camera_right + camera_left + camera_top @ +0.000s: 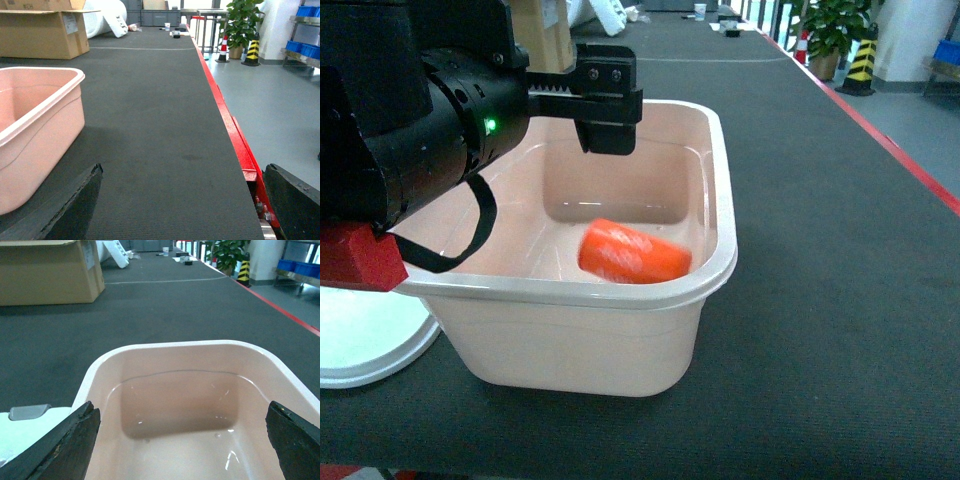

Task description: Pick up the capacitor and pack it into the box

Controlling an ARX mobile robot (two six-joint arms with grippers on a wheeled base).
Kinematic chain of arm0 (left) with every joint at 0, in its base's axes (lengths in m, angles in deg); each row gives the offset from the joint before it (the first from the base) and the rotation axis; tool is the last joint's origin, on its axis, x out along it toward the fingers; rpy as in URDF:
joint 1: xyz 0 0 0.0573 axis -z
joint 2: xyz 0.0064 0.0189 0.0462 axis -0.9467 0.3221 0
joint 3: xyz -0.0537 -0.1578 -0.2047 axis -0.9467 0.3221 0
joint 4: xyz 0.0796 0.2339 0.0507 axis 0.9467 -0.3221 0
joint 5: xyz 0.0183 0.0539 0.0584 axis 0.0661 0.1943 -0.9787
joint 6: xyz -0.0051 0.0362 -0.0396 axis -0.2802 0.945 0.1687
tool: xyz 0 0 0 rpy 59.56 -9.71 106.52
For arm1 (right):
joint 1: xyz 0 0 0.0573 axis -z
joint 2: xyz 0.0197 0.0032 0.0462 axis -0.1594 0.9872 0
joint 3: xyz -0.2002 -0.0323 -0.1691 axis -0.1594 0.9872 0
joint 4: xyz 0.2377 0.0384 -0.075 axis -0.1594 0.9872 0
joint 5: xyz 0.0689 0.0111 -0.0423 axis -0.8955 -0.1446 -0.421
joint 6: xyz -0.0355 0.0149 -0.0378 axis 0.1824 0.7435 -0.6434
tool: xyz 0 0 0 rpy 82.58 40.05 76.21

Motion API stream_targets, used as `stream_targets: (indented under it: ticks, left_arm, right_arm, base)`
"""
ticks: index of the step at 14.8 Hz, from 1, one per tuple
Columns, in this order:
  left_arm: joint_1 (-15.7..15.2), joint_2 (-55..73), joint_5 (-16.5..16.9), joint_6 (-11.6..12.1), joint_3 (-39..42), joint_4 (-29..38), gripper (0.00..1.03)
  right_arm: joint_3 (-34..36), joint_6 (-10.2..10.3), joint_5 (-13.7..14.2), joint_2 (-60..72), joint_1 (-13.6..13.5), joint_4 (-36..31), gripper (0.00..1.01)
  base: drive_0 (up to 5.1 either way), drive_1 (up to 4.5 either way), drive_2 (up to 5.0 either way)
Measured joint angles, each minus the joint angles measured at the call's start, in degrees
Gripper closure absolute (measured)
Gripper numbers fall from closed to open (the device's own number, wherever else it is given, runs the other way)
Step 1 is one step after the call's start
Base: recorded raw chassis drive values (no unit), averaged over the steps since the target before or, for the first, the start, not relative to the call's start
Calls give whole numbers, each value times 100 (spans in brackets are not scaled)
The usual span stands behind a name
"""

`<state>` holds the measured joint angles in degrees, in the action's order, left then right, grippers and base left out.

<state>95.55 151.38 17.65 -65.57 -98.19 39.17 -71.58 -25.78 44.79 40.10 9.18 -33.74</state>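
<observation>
An orange cylindrical capacitor point(634, 253) lies on its side inside the pale pink box point(725, 200), toward the near right wall; its outline is blurred. My left gripper point(605, 140) hangs over the box's back half, open, with nothing between its fingers. In the left wrist view the left gripper point(182, 412) has its jaws wide apart over the box point(175, 347), and the capacitor is out of that view. My right gripper point(185, 172) is open and empty above the dark mat, to the right of the box point(45, 115). It does not show in the head view.
The white lid point(365, 345) with a grey latch point(30, 412) lies left of the box. A brown cardboard carton point(40, 30) stands far back on the left. The table's red edge point(225, 115) runs along the right, with floor beyond it.
</observation>
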Motion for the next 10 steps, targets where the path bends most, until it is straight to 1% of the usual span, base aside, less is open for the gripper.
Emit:
stream_targets:
  ticks: [1, 2, 3, 4, 5, 7, 8, 9, 10]
  left_arm:
    - [-155, -376, 107, -109, 398, -96, 5]
    - [-468, -835, 192, -203, 774, -181, 5]
    - [-1008, -1397, 315, -258, 1058, -282, 5]
    - [-1517, -1827, 507, -260, 1231, -299, 5]
    - [-2103, -2107, 802, -254, 1362, -302, 5]
    - [-3077, -1880, 1554, -192, 1469, -225, 5]
    - [-3442, -1539, 1856, -166, 1460, -79, 5]
    - [-3705, -1139, 2068, -129, 1379, 83, 5]
    - [-3873, -664, 2144, -46, 1172, 269, 5]
  right_arm:
    - [0, 0, 2, 0, 0, 0, 3]
    - [0, -2, 4, 0, 0, 4, 3]
    - [0, 0, 2, 0, 0, 0, 3]
    - [0, -2, 0, 0, 0, 0, 3]
    - [0, 0, 0, 0, 0, 2, 3]
    - [0, 0, 2, 0, 0, 2, 3]
    - [0, -2, 2, 0, 0, 2, 3]
    - [0, -2, 2, 0, 0, 2, 3]
    - [0, 0, 0, 0, 0, 0, 3]
  base:
    - [0, 0, 0]
    - [0, 0, 0]
    - [0, 0, 0]
    - [0, 0, 0]
    - [0, 0, 0]
    - [0, 0, 0]
    - [0, 0, 0]
    - [0, 0, 0]
    - [0, 0, 0]
